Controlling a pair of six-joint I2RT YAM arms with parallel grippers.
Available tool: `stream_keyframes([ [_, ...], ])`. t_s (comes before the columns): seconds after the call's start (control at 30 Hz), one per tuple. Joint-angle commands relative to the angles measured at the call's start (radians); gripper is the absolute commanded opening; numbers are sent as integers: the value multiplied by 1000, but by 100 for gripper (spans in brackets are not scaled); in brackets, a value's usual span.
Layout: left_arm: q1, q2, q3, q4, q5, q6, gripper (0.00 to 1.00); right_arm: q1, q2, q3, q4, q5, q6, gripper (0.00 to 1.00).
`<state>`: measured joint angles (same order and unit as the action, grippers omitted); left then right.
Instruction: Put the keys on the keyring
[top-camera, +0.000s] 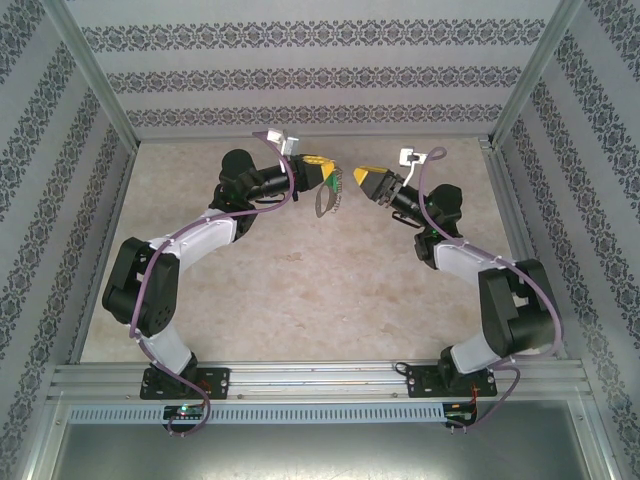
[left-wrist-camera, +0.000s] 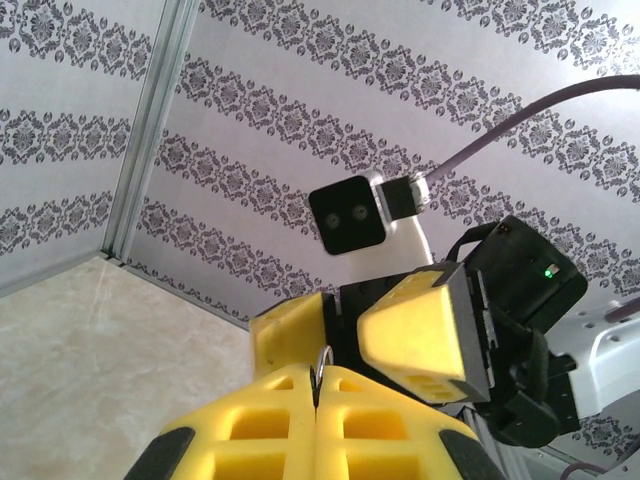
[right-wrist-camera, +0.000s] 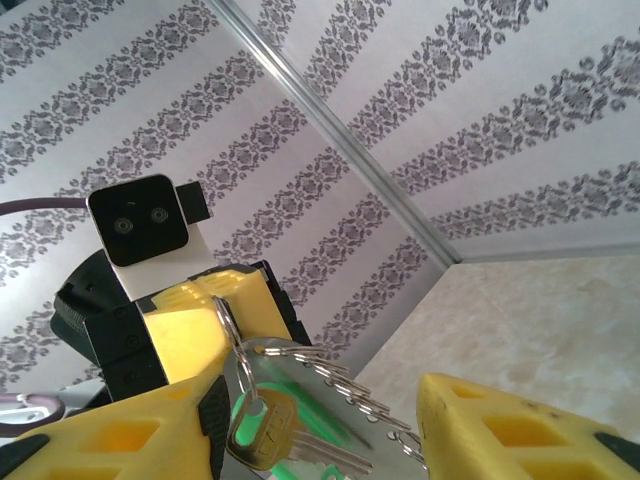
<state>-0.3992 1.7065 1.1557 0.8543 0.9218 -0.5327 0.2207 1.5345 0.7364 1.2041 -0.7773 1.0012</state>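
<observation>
Pinching thin dull-grey metal oval keyring (top-camera: 326, 203) w/ L gripper (left-wrist-camera: 315, 385), fingers pressed together. Hanging at ring: tiny brass-coloured key (right-wrist-camera: 243, 418). Facing close w/ R gripper (top-camera: 360, 180), spread wide.

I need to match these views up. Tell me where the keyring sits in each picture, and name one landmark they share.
Top external: the keyring hangs from the left pincer, upper centre, above the table.
Left wrist: bottom centre, a thin sliver pokes up between the shut yellow fingers.
Right wrist: lower centre, with a brass-coloured key, inside the open right pincer.
Shared landmark: the striped wallpaper.
</observation>
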Motion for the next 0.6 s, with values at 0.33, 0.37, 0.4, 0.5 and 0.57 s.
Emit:
stream_keyframes([
  [0.33,-9,14,-1,80,5,-21,0,54,40,61,175,-46,78,51],
  [0.37,-9,14,-1,80,5,-21,0,57,44,65,173,-46,78,51],
  [0.4,-9,15,0,77,5,-23,0,59,47,69,174,-45,79,50],
  [0.5,-10,15,1,78,7,-24,0,69,60,85,174,-46,83,49],
  [0.57,-9,15,1,77,6,-23,0,75,66,96,175,-48,84,49],
])
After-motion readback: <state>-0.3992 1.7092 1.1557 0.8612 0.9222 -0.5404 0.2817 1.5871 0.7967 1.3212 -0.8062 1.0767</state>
